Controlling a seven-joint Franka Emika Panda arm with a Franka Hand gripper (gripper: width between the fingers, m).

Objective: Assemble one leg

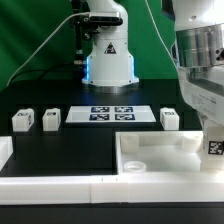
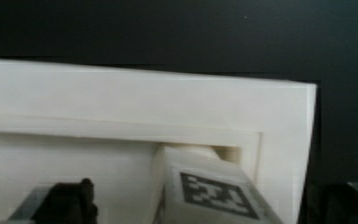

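Black bench (image 1: 60, 150) fills the exterior view, with the robot's white base (image 1: 108, 55) at its far edge, lit blue along the bottom. Flat in the middle lies the marker board (image 1: 110, 114). Toward the exterior view's left edge stand two small white blocks, one (image 1: 23, 121) and another (image 1: 50, 119); a third (image 1: 170, 118) stands past the board toward the exterior view's right. A large white tray-like part (image 1: 160, 165) with a round corner hole lies at the near right corner, partly cut off by the picture's edge. Over it, the arm's tool (image 1: 214, 150) hangs low, open around the leg (image 1: 214, 146), whose tagged face looks toward the camera; most of the leg is hidden.

Seen from the wrist, the tray's pale rim and wall (image 2: 140, 100) cross a black ground. The leg (image 2: 211, 188) stands inside the tray close to a corner, its long axis seemingly upright, tag showing. Dark fingers (image 2: 66, 205) sit either side of it; the view is blurred, but the tool appears open around the leg.
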